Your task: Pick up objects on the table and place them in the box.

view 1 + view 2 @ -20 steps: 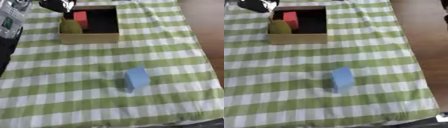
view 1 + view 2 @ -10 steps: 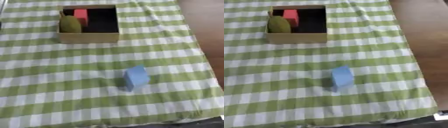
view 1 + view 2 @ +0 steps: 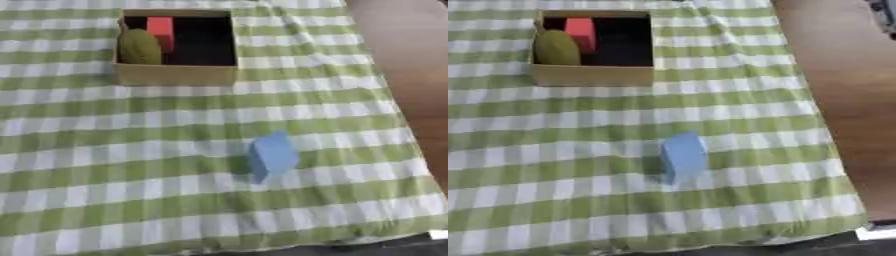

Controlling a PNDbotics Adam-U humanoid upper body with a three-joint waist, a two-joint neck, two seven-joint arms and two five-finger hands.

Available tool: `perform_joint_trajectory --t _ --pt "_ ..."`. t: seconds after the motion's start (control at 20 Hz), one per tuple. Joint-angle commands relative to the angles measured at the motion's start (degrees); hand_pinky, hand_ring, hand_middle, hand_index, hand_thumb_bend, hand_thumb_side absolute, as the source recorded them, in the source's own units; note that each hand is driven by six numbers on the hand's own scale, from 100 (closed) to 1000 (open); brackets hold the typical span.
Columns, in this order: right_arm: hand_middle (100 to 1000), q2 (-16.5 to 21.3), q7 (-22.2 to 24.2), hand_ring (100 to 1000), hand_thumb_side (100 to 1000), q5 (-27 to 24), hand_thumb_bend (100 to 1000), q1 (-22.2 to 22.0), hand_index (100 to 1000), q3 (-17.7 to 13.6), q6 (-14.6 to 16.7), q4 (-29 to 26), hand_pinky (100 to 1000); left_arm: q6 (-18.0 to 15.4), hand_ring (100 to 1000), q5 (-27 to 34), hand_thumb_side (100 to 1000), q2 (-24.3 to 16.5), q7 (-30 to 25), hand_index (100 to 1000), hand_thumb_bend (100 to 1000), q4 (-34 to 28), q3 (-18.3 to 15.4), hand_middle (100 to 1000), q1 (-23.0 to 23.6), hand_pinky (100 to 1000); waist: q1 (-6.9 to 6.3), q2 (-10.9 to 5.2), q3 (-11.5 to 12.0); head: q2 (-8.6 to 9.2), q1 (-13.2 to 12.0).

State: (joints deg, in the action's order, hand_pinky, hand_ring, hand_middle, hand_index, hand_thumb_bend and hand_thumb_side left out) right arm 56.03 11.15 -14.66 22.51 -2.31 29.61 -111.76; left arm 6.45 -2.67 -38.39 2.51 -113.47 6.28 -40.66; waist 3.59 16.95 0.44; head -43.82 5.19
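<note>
A light blue block (image 3: pixel 272 155) stands on the green and white checked cloth (image 3: pixel 105 150), a little right of the middle. At the back, left of the middle, sits an open cardboard box (image 3: pixel 178 75) with a dark inside. In it, an olive-green rounded object (image 3: pixel 139 47) leans against the left wall, and a red block (image 3: pixel 161 29) stands behind it. Part of my right hand shows at the upper right corner of the right eye view.
The checked cloth ends at the right, where bare brown table (image 3: pixel 842 100) runs along its edge. The cloth's front edge hangs near the bottom of the picture. A small white thing (image 3: pixel 878 231) shows at the lower right corner.
A dark hand over the box's far left corner a second ago has gone out of view. The camera has shifted slightly; the blue block and the box have not moved.
</note>
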Motion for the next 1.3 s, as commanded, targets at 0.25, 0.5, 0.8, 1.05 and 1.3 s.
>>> perform_joint_trajectory --t 0.25,0.5,0.8,1.05,1.3 --pt "784 12.6 -2.2 909 182 17.2 100 1.1 879 7.1 6.1 1.2 872 -7.4 788 7.1 570 -1.1 8.0 833 100 -1.1 -3.7 737 8.2 720 1.54 -1.54 0.7 -0.29 0.5" --pt "819 15.6 -0.6 932 404 25.6 100 2.3 893 13.0 7.1 -1.8 885 -9.7 787 8.1 573 1.2 9.0 832 100 -1.1 -4.7 734 11.5 716 2.05 -1.32 1.5 0.25 0.5" --pt "829 14.3 4.8 950 556 28.4 100 5.9 910 19.2 5.8 -2.8 907 -9.4 785 8.3 575 3.0 8.1 831 100 -1.1 -4.8 731 12.7 711 2.06 -1.10 2.0 1.10 0.8" --pt "832 12.0 9.7 962 628 27.9 100 8.3 932 22.6 2.5 -2.8 924 -8.8 784 8.6 575 3.8 7.2 829 100 -1.1 -4.5 728 13.0 709 1.88 -0.97 2.1 0.85 1.0" --pt "809 8.8 14.5 969 597 25.0 100 11.5 941 25.4 -1.1 -1.4 940 -8.2 783 8.7 576 4.4 6.5 828 100 -1.1 -4.2 725 13.3 708 1.68 -1.09 2.0 0.38 1.3"
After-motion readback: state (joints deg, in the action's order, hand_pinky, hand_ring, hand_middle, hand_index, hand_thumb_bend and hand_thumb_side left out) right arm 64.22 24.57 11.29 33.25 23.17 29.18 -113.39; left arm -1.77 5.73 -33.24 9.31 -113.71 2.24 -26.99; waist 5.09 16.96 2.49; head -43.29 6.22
